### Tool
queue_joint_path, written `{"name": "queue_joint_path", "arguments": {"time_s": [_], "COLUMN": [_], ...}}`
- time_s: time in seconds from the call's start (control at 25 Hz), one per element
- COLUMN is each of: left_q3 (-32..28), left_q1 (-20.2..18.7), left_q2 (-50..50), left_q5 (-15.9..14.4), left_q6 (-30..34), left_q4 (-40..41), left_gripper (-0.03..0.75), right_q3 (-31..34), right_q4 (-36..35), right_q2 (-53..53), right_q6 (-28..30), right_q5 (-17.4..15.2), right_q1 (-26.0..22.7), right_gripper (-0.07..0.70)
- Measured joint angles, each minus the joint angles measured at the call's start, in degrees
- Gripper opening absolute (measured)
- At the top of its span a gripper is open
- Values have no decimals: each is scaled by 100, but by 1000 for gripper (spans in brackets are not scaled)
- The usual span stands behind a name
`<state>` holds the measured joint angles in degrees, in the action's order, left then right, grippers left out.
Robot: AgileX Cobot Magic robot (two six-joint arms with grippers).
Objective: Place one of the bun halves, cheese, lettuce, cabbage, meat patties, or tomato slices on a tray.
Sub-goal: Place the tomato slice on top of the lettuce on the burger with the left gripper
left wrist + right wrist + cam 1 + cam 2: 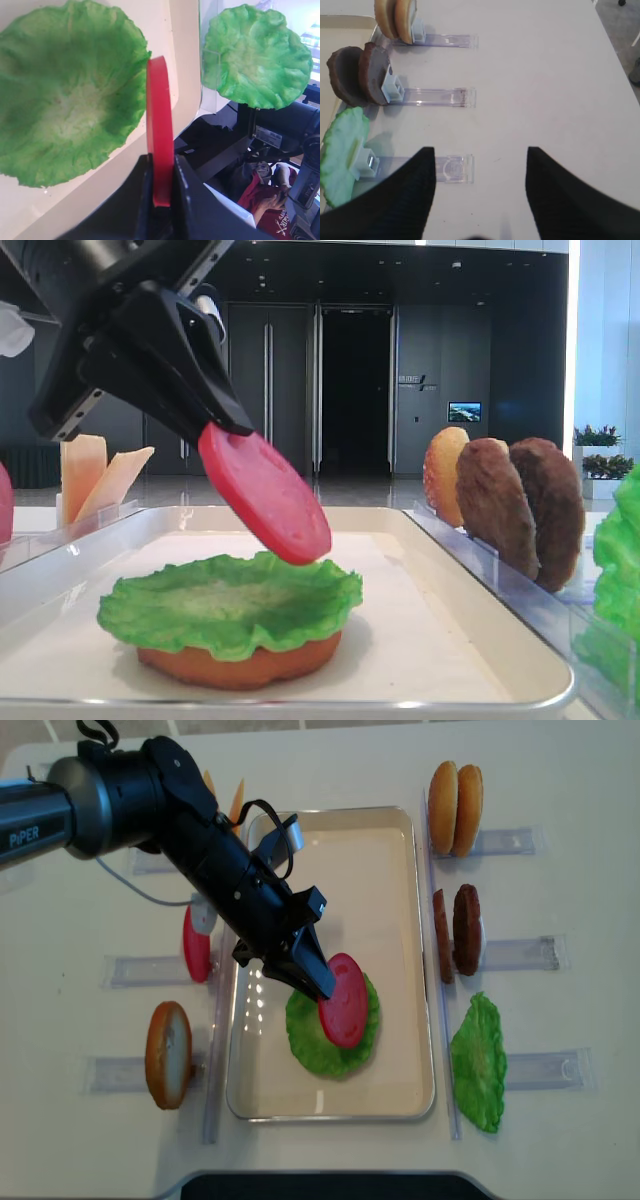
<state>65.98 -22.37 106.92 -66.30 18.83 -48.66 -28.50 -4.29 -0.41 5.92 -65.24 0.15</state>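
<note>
My left gripper (318, 982) is shut on a red tomato slice (345, 1000), gripping its upper edge. The slice (265, 492) hangs tilted over the cream tray (400, 920), and its lower edge reaches down to the lettuce (230, 605); I cannot tell whether they touch. That green leaf lies on an orange bun half (240, 665) in the tray. In the left wrist view the slice (160, 125) stands edge-on between the black fingers (142, 200), with the lettuce (65, 100) beneath. My right gripper (480, 155) is open over bare table and holds nothing.
Clear racks flank the tray. On the right stand bun halves (455, 795), two meat patties (455, 930) and another lettuce leaf (478, 1060). On the left stand a tomato slice (196, 945), a bun half (168, 1055) and cheese (95, 475).
</note>
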Motion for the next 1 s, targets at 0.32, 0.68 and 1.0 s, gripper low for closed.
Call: {"name": "queue_joint_path", "arguments": {"time_s": [0.32, 0.68, 1.0], "left_q3": [0, 0, 0], "left_q1": [0, 0, 0], "left_q2": [199, 296, 368], "left_q5": [153, 207, 219], "left_q6": [66, 114, 126], "left_q4": [-36, -104, -120], "left_gripper": [64, 64, 64], "right_q3": [0, 0, 0], "right_q4": [0, 0, 0], "right_q2": [0, 0, 0], "right_q6": [0, 0, 0], "right_q5": [0, 0, 0], "right_q1": [0, 0, 0], "right_gripper": [414, 414, 414]}}
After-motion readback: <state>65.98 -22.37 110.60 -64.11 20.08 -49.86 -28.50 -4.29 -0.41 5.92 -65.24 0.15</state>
